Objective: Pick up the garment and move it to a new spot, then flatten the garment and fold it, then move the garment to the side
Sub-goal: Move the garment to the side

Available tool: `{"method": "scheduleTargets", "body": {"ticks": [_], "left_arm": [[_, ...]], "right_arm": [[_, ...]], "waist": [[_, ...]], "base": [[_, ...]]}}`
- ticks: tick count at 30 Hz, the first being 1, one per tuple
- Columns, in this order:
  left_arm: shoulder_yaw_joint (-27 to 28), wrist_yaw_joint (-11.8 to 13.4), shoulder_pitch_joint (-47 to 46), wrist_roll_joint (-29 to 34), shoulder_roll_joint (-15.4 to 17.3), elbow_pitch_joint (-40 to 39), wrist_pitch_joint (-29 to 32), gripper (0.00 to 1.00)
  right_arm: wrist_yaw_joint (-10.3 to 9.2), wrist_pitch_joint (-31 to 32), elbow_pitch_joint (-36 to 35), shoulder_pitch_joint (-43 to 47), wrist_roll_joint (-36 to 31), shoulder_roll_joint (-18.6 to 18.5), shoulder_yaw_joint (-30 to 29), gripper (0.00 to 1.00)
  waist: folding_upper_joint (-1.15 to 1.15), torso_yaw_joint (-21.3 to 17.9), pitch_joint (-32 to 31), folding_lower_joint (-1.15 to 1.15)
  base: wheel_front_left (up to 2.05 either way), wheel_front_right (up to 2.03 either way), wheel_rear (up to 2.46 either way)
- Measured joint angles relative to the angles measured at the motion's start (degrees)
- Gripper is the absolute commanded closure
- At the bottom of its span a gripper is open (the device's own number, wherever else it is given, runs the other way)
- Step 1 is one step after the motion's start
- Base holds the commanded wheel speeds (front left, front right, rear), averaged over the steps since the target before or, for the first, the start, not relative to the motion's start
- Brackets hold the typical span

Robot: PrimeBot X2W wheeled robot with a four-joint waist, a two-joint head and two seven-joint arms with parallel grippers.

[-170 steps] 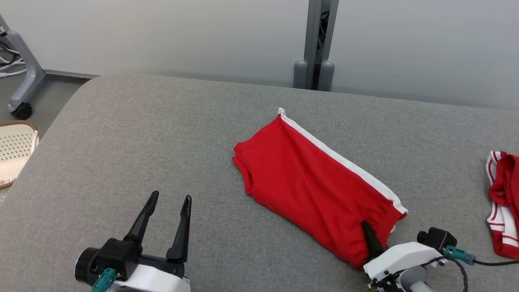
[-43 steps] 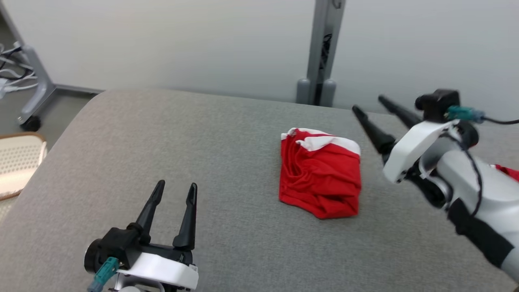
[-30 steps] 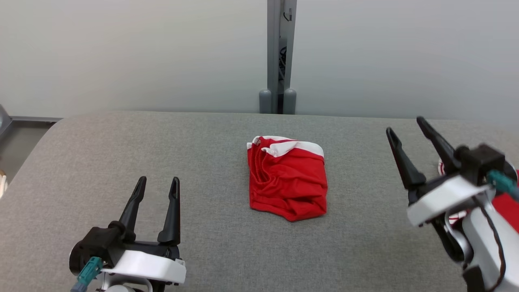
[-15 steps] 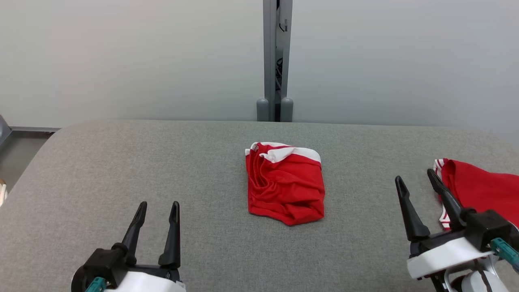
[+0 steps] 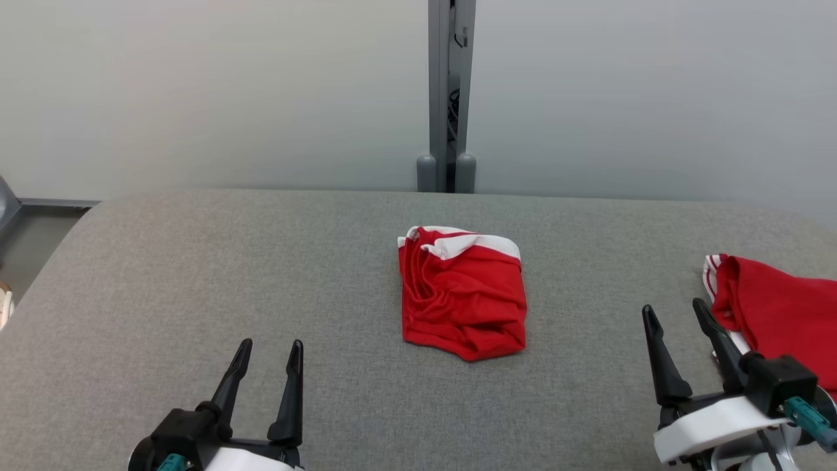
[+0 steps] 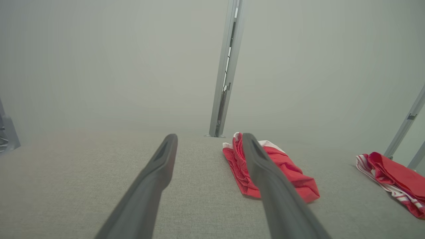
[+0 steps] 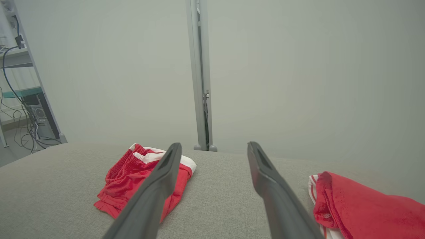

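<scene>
Folded red garment (image 5: 462,301) lies mid-frame on a grey table (image 5: 196,281). Left gripper (image 5: 272,342) lower left, right gripper (image 5: 673,305) lower right: fingers spread apart, holding nothing.

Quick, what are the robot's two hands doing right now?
Left gripper: open, holding nothing.
Right gripper: open, holding nothing.

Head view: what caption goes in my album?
Red shorts lie folded on grey table; left gripper and right gripper hover open.
</scene>
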Motion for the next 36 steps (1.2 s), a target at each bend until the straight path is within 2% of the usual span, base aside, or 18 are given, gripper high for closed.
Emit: {"method": "scheduleTargets", "body": {"ticks": [5, 10, 15, 22, 29, 36], "left_arm": [[-0.7, -0.3, -0.5, 0.5, 0.0, 0.4, 0.0, 0.00], [-1.4, -0.8, -1.0, 1.4, 0.0, 0.7, 0.0, 0.00], [-1.7, -1.2, -2.2, 2.1, 0.0, 0.8, 0.0, 0.00], [-2.2, -1.6, -4.6, 2.1, 0.0, 0.6, 0.0, 0.00], [-3.0, -1.3, -5.8, 1.7, 0.0, 0.2, 0.0, 0.00], [-3.1, -1.2, -6.8, 1.5, 0.0, -0.3, 0.0, 0.00]], "right_arm": [[0.00, 0.0, 5.4, -3.2, 5.2, -0.6, 1.8, 0.00], [0.00, 0.0, 15.1, -10.0, 15.9, -2.8, 6.5, 0.00], [-0.01, 5.7, 22.8, -17.2, 28.9, -5.3, 10.6, 0.00], [-0.01, 15.0, 27.9, -25.0, 48.2, -9.0, 14.0, 0.00], [-0.01, 19.8, 31.8, -29.1, 56.8, -10.6, 16.3, 0.00], [-0.01, 23.6, 36.3, -32.2, 60.8, -12.0, 18.5, 0.00]], "waist": [[0.00, 0.5, 1.7, 0.00], [0.00, 1.9, 3.7, 0.00], [0.00, 4.3, 5.8, 0.00], [0.00, 9.2, 10.5, 0.00], [0.00, 13.3, 14.3, 0.00], [0.00, 15.8, 17.2, 0.00]], "base": [[0.00, 0.00, 0.00], [0.00, 0.00, 0.00], [0.00, 0.00, 0.00], [0.00, 0.00, 0.00], [0.00, 0.00, 0.00], [0.00, 0.00, 0.00]]}}
